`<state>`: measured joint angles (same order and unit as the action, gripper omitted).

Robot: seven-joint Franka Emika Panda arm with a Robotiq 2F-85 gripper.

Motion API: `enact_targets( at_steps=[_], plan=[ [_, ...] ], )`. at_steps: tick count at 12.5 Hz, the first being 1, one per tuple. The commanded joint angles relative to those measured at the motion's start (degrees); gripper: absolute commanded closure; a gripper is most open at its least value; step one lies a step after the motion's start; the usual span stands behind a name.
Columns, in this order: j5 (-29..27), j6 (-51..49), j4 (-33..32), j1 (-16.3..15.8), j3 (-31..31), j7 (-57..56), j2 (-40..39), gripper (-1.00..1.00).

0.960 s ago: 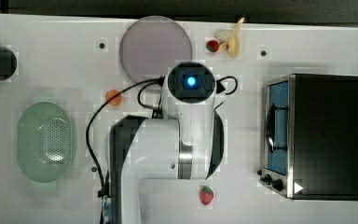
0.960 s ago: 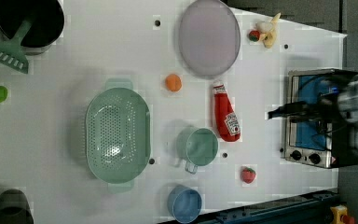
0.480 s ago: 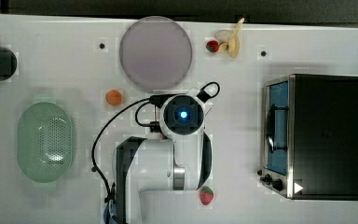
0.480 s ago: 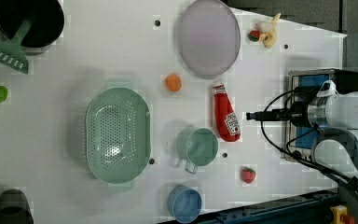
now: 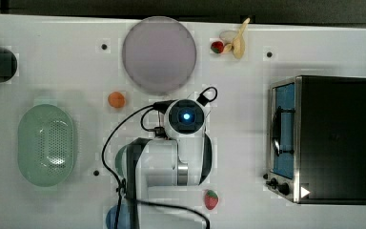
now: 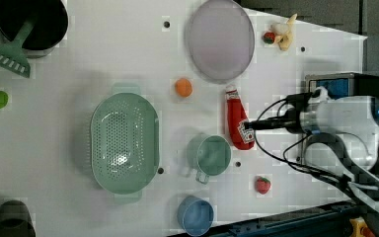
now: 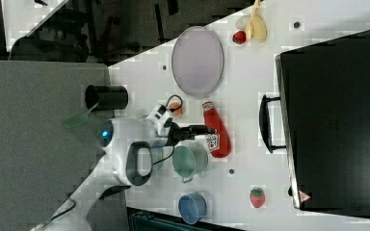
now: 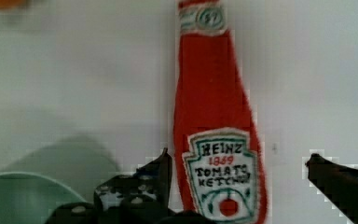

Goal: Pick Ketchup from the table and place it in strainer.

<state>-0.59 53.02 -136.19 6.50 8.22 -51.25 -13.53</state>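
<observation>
The Ketchup (image 6: 237, 116) is a small red bottle with a white cap, lying flat on the white table between the lilac plate and the green mug. In the wrist view the Ketchup (image 8: 212, 102) lies lengthwise between my two dark fingers (image 8: 156, 172). My gripper (image 8: 238, 158) hangs open just over its label, touching nothing. The left view shows my gripper (image 6: 250, 127) at the bottle's label end, as does the right view (image 7: 210, 129). The strainer (image 6: 94, 143), a pale mint-green oval basket, stands apart toward the left view's left and holds nothing. In the top view my arm hides the bottle, and the strainer (image 5: 25, 143) is at the top view's left.
A green mug (image 6: 208, 155) stands close beside the bottle. An orange ball (image 6: 183, 87) and a lilac plate (image 6: 219, 39) are near its cap end. A blue bowl (image 6: 195, 216) and a strawberry (image 6: 263, 184) sit by the table edge. A toaster oven (image 5: 324, 138) stands at the top view's right.
My arm has moved mostly straight down, bringing the open gripper over the Ketchup. No object has moved.
</observation>
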Motion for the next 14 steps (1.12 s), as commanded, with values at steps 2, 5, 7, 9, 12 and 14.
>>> enact_targets(
  at_steps=[2, 5, 7, 9, 12, 14],
  plan=[
    [-0.07, 5.42, -0.45, -0.07, 0.07, -2.42, -4.87, -1.00],
    [-0.04, 8.32, -0.45, -0.07, -0.32, -2.38, -7.31, -1.00],
    [-0.04, 8.33, -0.49, -0.07, -0.40, -2.39, -7.41, -0.68],
    [-0.05, 8.14, -0.20, -0.08, -0.32, -2.38, -7.00, -0.24],
    [-0.05, 5.36, 1.03, -0.09, -0.28, -2.29, -3.10, -0.24],
    [-0.07, -1.65, 2.10, -0.09, -0.11, -2.07, 1.94, -0.24]
  ],
)
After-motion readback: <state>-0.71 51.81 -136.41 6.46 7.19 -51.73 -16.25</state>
